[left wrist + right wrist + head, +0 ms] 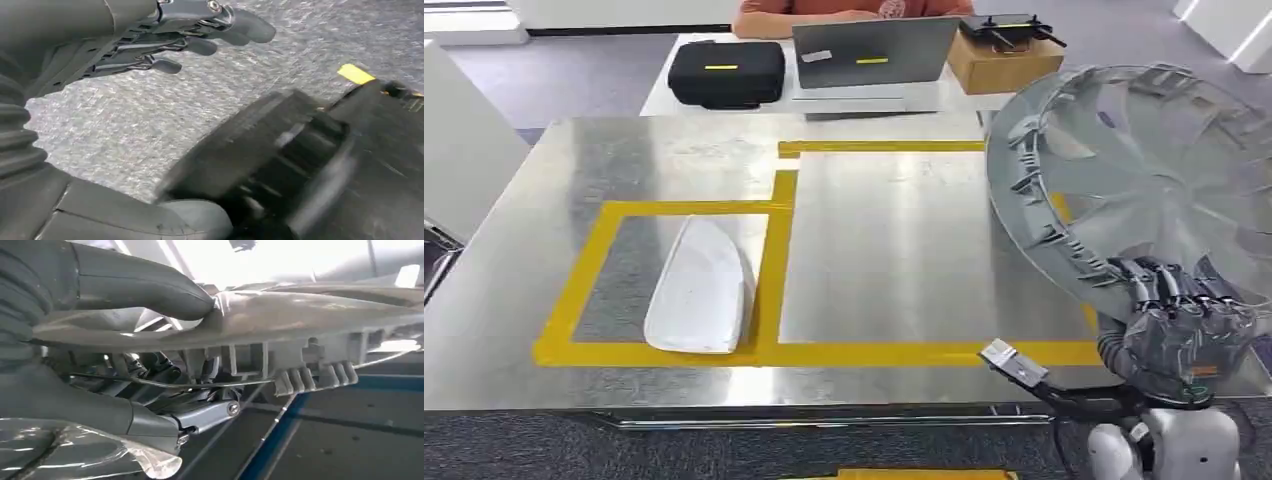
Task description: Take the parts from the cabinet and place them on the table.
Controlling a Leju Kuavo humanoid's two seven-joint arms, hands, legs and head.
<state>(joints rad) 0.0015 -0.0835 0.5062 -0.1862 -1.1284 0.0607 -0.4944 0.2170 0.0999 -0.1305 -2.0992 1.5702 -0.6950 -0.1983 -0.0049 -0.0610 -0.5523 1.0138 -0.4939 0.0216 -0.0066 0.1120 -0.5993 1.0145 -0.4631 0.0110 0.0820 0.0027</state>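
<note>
My right hand (1184, 315) grips the lower rim of a large round silver wheel cover (1139, 180), held tilted up above the right end of the steel table (884, 260). In the right wrist view the thumb (150, 287) presses on top of the cover's rim (280, 320) and the darker fingers (165, 375) curl beneath it. A white curved part (701, 288) lies inside the left yellow-taped rectangle (584, 270) on the table. My left hand (165, 35) hangs over grey carpet, fingers apart, holding nothing.
A second yellow-taped area (874, 147) marks the table's right half. Behind the table stands a white desk with a black case (726, 70), a laptop (874, 50) and a cardboard box (1004, 58); a person sits there. A yellow floor marker (355, 73) lies on the carpet.
</note>
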